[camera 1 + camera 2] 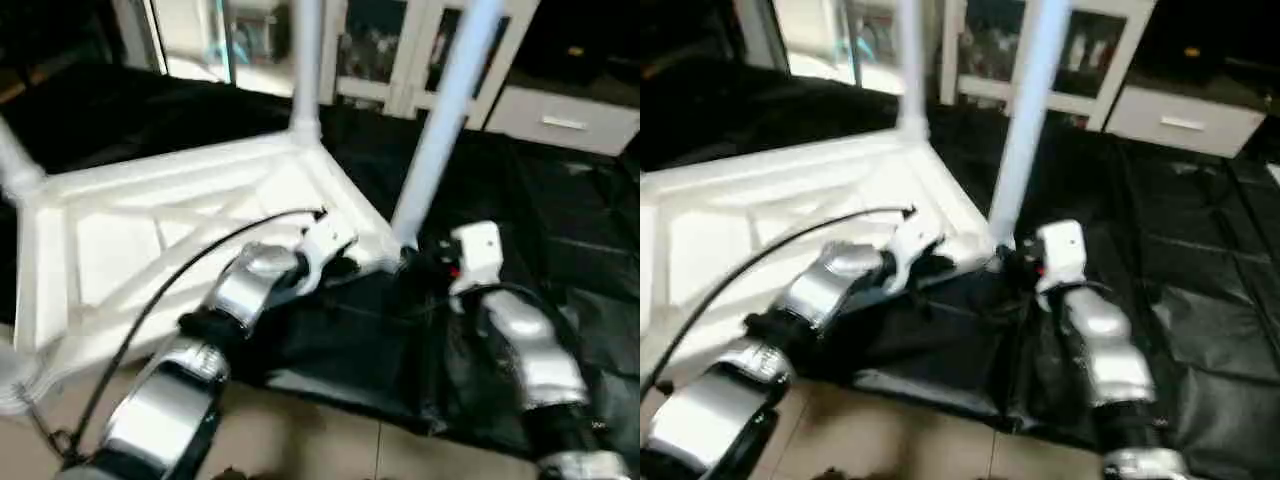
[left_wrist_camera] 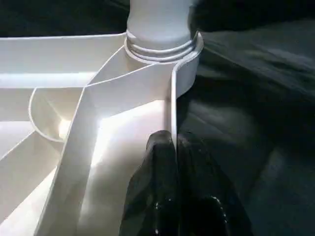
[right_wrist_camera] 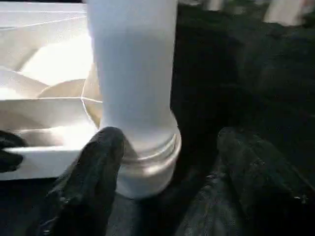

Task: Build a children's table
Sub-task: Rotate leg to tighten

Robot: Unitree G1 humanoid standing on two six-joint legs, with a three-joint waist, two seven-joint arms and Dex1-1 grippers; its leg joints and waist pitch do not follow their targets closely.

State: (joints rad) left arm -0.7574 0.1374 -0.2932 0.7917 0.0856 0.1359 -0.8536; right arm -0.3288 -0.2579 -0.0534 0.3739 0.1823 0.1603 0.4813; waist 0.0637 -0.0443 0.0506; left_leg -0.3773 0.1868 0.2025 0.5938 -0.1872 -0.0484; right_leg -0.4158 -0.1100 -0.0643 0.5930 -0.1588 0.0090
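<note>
White plastic rectangular table top (image 1: 150,240) lies upside down, X-ribbed underside up, partly on a black sheet (image 1: 560,220) spread over a work table. Three long tapered white tube legs show: one upright in the far corner socket (image 1: 306,60), one leaning at the near right corner (image 1: 440,110), one at the left edge (image 1: 15,165).

Left gripper (image 2: 172,147): black fingers pressed together on the thin upright side wall of the top, one finger on each face, just short of a threaded corner socket (image 2: 162,46) with a leg seated in it.

Right gripper (image 3: 170,147): fingers spread wide on either side of the leaning leg's threaded base. One finger (image 3: 101,162) touches it, the other stands apart.
</note>
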